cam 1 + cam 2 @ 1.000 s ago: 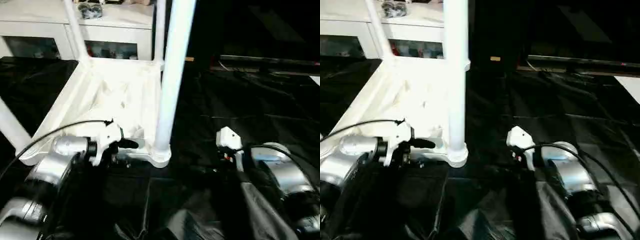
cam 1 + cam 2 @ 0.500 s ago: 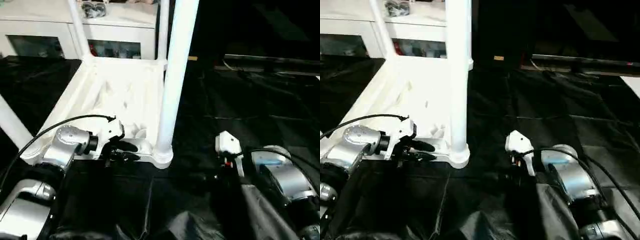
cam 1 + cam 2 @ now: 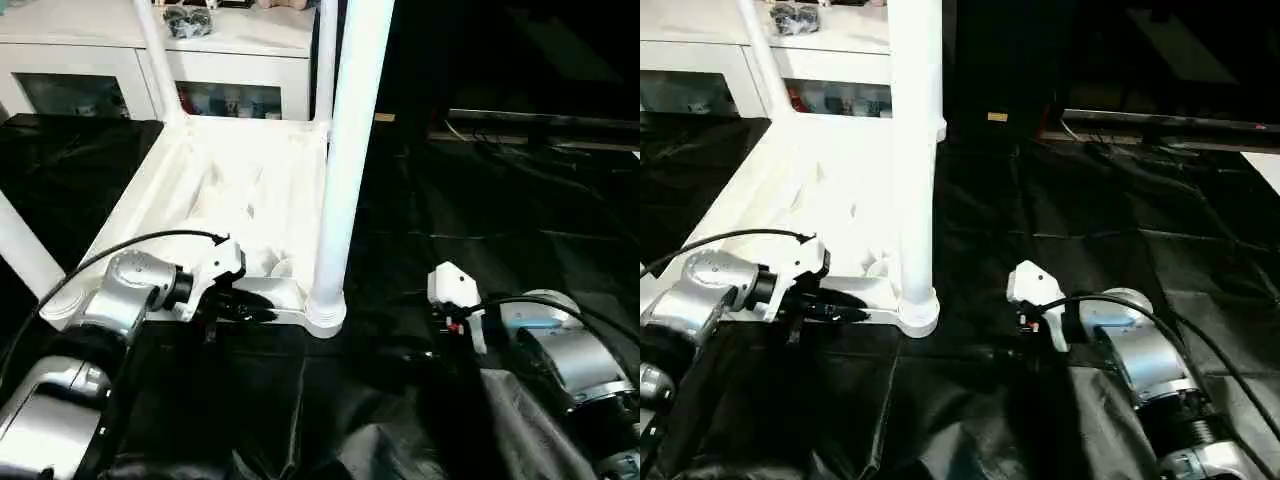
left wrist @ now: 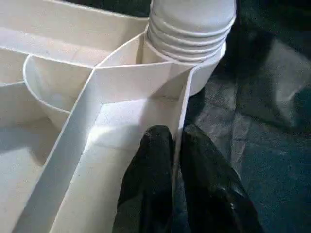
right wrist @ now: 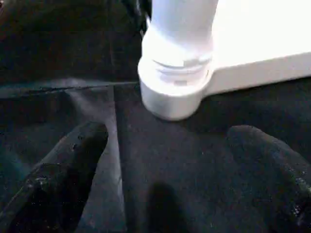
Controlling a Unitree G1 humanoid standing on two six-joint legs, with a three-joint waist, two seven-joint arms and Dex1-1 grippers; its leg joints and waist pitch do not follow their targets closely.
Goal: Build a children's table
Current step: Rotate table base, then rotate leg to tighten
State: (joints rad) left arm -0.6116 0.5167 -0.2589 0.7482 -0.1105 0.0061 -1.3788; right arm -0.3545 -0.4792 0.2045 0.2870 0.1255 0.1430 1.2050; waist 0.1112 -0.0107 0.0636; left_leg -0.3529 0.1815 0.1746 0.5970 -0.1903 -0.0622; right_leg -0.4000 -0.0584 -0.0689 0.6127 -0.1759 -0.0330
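Nearest, two silver forearms over a black cover [image 3: 520,260] spread across the big table. On the left, the left gripper [image 4: 175,150] pinched onto the near rim [image 4: 182,111] of the small white table [image 3: 240,190] — one black finger [image 4: 150,179] inside the thin wall, the other outside, both pressed against it, just beside the near right corner socket [image 3: 325,312]. On the right, the right gripper [image 5: 165,160] spread wide with nothing between its fingers [image 5: 73,160], low over the black cover and pointed at that same socket, a short way off and not touching it.

Just beyond the grippers, the small white table lying upside down on the black cover, ribbed underside facing up. From the near right socket a thick leg [image 3: 350,130] standing upright, screwed in — threads showing at its base in the left wrist view. At the near left corner another leg [image 3: 22,250], leaning out to the left. Farther back, two thinner-looking legs [image 3: 158,55] rising from the far corners.

Farthest, behind the table's far edge, a white cabinet [image 3: 100,60] with glass doors, small dark items [image 3: 185,18] on its top. To the right of it, dark background with cables [image 3: 520,130] along the far side of the cover.
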